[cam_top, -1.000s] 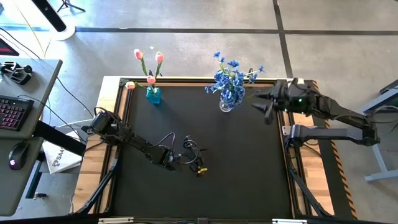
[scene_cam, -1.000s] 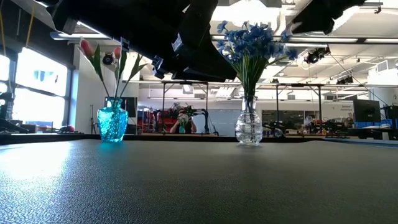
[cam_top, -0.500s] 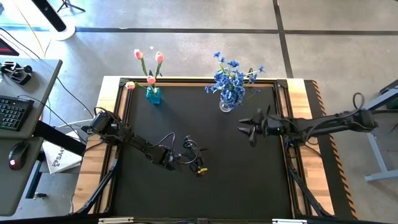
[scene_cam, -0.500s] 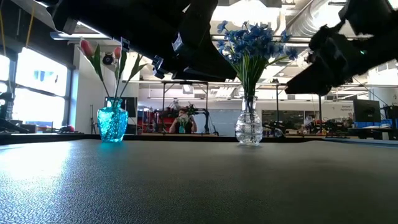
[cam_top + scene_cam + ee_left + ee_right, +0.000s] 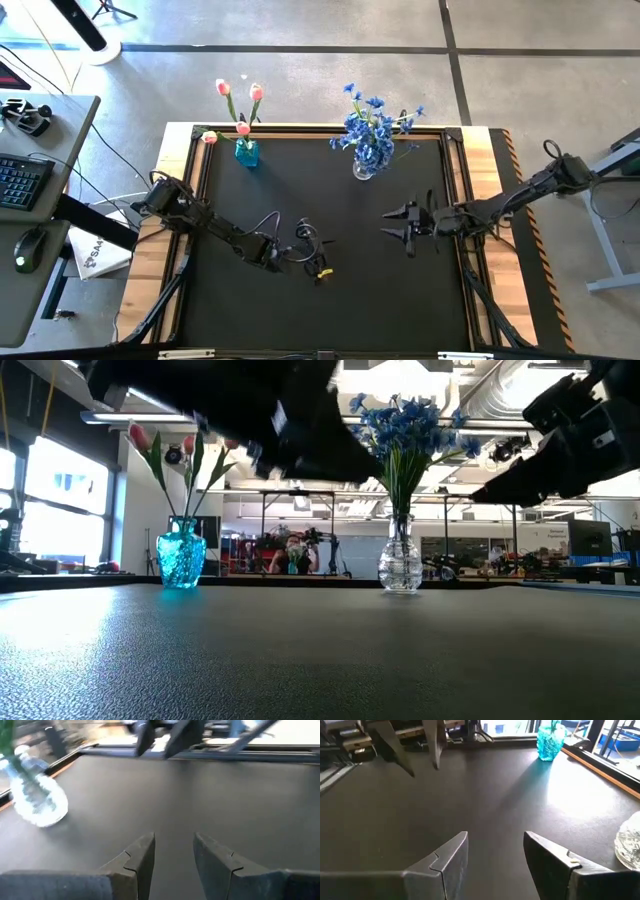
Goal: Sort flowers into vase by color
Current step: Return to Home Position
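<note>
High view: left gripper [image 5: 318, 268] and right gripper [image 5: 392, 224], the latter near the clear vase [image 5: 362, 168], have fingers parted and empty; its blue flowers [image 5: 372, 125] look light and floppy, so I'd pinch the stems

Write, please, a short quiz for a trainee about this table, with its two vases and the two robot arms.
1. True or false: the pink tulips stand in the clear glass vase.
2. What does the right gripper hold? A. a blue flower stem. B. a tulip. C. nothing.
3. Fill in: the fingers of the left gripper are ___.

Key
1. False. They stand in the blue vase; the clear glass vase holds the blue flowers.
2. C. Its fingers are apart, with only bare table between them.
3. open
</note>
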Robot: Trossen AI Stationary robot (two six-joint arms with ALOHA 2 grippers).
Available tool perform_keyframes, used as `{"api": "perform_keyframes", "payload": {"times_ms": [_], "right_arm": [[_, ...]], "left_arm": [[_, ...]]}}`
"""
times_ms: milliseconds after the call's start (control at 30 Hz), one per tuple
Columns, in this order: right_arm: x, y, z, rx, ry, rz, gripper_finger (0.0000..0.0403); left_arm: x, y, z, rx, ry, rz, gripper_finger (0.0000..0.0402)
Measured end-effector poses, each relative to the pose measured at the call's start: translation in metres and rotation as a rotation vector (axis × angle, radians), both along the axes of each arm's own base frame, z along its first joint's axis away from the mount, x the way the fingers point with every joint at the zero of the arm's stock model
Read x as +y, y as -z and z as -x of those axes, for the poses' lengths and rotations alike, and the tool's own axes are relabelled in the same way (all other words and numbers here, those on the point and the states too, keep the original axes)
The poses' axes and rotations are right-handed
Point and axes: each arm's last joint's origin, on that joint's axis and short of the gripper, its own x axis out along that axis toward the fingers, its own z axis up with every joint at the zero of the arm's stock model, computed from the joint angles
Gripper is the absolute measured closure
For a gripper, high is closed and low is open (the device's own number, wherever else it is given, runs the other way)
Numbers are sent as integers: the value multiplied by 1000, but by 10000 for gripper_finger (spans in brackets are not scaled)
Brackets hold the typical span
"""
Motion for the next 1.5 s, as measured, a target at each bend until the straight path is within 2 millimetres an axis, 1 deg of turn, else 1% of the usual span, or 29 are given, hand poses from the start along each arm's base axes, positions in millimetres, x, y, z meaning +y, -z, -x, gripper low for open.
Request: {"api": "perform_keyframes", "payload": {"times_ms": [167, 267, 367, 433, 600, 700, 767, 833, 900, 967, 1067, 1167, 1200, 1233, 1367, 1500], "right_arm": [[4, -2, 0, -22, -68, -27, 215], [5, -3, -1, -21, -114, -67, 215], [5, -4, -1, -37, -122, -82, 214], [4, -5, -2, -46, -116, -89, 210], [-4, -12, -2, -32, -155, -113, 182], [-11, -23, -2, 20, -177, -67, 168], [-16, -31, -1, 1, -229, -17, 168], [-20, -41, 0, -82, -318, 14, 180], [-25, -50, 4, -160, -368, 20, 204], [-33, -55, 10, -192, -333, 27, 239], [-42, -61, 21, -219, -267, 28, 302], [-47, -64, 34, -244, -222, -2, 369], [-47, -64, 38, -262, -212, -9, 386], [-47, -62, 41, -274, -196, -16, 393], [-48, -47, 47, -303, -91, -66, 387], [-44, -34, 49, -340, -93, -68, 400]], "left_arm": [[1, -27, 6, 8, 116, -69, 280], [8, -40, 12, 41, 125, -107, 280], [20, -51, 16, 66, 98, -116, 280], [30, -51, 21, 69, 84, -122, 280], [58, -41, 38, 5, 31, -95, 280], [73, -34, 51, -32, -10, -79, 280], [79, -29, 60, -37, -35, -65, 280], [85, -27, 68, -40, -59, -42, 280], [89, -25, 75, -48, -73, -22, 280], [91, -24, 82, -46, -82, -18, 280], [91, -23, 92, -52, -77, -8, 280], [91, -18, 100, -47, -74, 6, 280], [90, -17, 102, -50, -76, 14, 280], [90, -16, 104, -62, -76, 25, 280], [87, -9, 109, -65, -82, 41, 280], [82, -10, 110, -77, -76, 43, 280]]}}
